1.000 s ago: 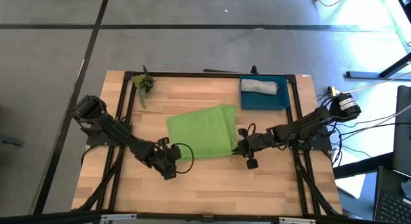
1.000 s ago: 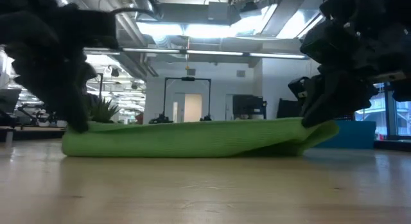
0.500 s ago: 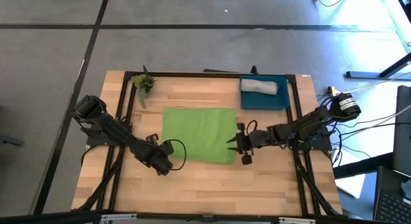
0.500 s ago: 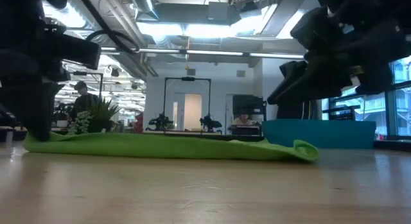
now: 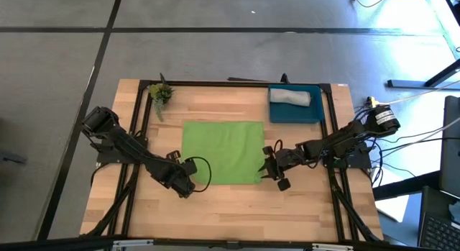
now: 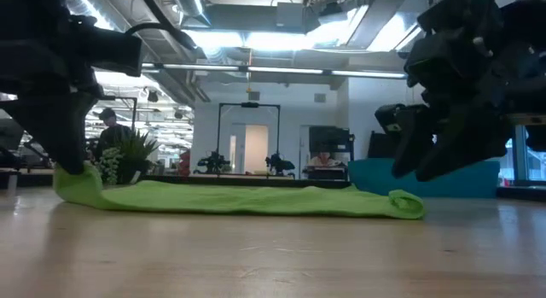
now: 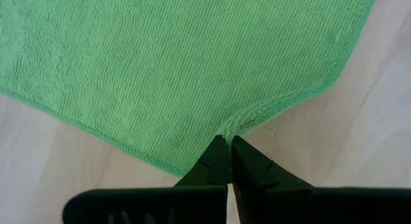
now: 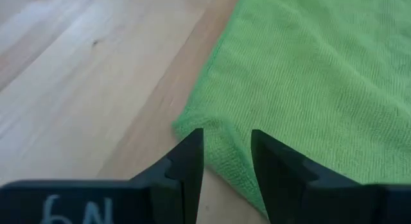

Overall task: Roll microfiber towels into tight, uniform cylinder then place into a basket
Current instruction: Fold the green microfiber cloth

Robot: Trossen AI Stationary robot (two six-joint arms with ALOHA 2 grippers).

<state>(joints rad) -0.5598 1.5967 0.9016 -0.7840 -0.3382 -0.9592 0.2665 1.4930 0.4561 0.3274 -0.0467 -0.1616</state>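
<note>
The lime green towel [image 5: 221, 152] lies spread flat in the middle of the table. My left gripper [image 5: 184, 182] is shut on it at its near left corner. My right gripper [image 5: 268, 167] hovers open by the near right corner [image 8: 192, 124]; its fingers stand on either side of the hem there. In the low view that corner [image 6: 406, 202] rests on the table below my right gripper [image 6: 418, 166]. The grey towel [image 5: 290, 97] lies rolled in the dark-blue basket [image 5: 313, 113] at the far right. My left gripper pinches the green towel's hem [image 7: 239, 119] close to the near left corner between its two shut fingers. The fingers come steeply from above, slanting in from the near left. The hem puckers at the tips, and that end [image 6: 75, 184] is raised a little while the rest lies on the table.
A small potted plant [image 5: 160, 94] stands at the far left corner. Black frame rails [image 5: 332, 129] run along the table's sides. Bare wood [image 5: 223, 211] lies between the towel and the near edge.
The bunched, skewed towel has been drawn out flat into a rectangle. My right gripper has opened and let go of the near right corner, which has dropped to the table. My left gripper has pulled its corner toward the left edge and now lifts it slightly.
</note>
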